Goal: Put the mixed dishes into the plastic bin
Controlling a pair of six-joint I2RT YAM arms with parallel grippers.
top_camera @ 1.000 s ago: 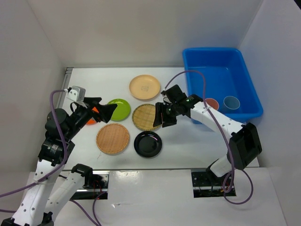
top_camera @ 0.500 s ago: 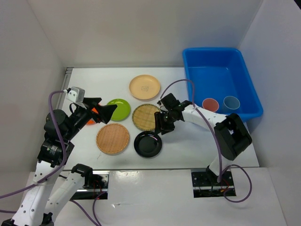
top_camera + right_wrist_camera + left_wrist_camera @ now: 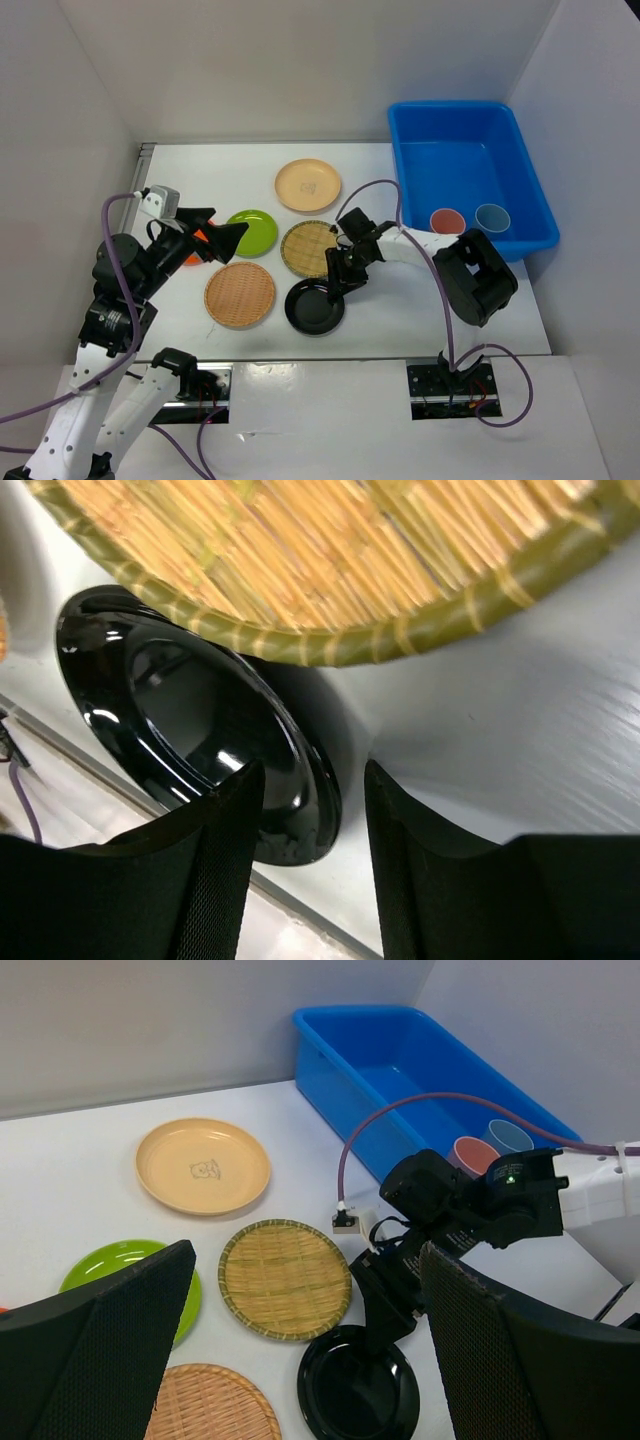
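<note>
Tabletop (image 3: 420, 315), right gripper (image 3: 336, 288) astride black bowl (image 3: 308, 312) rim

The black bowl (image 3: 314, 306) lies just beside the green-edged woven plate (image 3: 311, 248), but leaves the right gripper (image 3: 338, 285) a wide stretch of bare table (image 3: 400, 300) at the bowl's right rim. In the plastic bin (image 3: 450, 105) the pink cup (image 3: 447, 221) and blue cup (image 3: 491, 217) fill the near end, side by side, while its far floor lies bare. The bin's wall stands between the plates and that room.
</note>
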